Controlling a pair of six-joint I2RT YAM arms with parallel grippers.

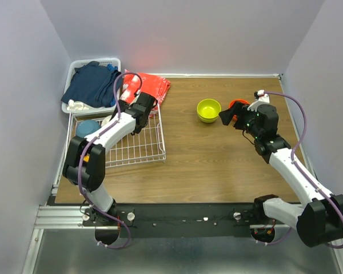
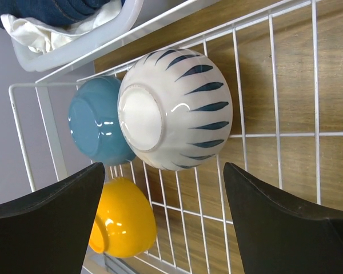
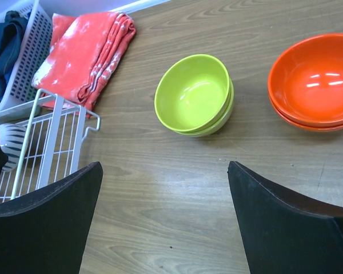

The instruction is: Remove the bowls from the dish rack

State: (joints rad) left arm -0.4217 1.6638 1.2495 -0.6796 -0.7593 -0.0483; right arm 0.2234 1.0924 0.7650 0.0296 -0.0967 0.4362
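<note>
The white wire dish rack point(image 1: 143, 145) lies at the left. In the left wrist view it point(image 2: 274, 135) holds three bowls, bottoms toward the camera: a white ribbed bowl with dark stripes point(image 2: 177, 108), a blue bowl point(image 2: 97, 128) touching it, and a yellow-orange bowl point(image 2: 123, 220). My left gripper point(image 2: 166, 217) hangs open and empty above the rack, short of the white bowl. On the table stand two stacked lime green bowls point(image 3: 194, 94) and two stacked red-orange bowls point(image 3: 314, 80). My right gripper point(image 3: 164, 217) is open and empty above bare wood, near the green stack.
A white plastic basket of dark blue clothes point(image 1: 91, 85) stands behind the rack. A folded red cloth point(image 1: 151, 85) lies beside it, next to the rack's far corner. Grey walls close in the table's left, back and right sides.
</note>
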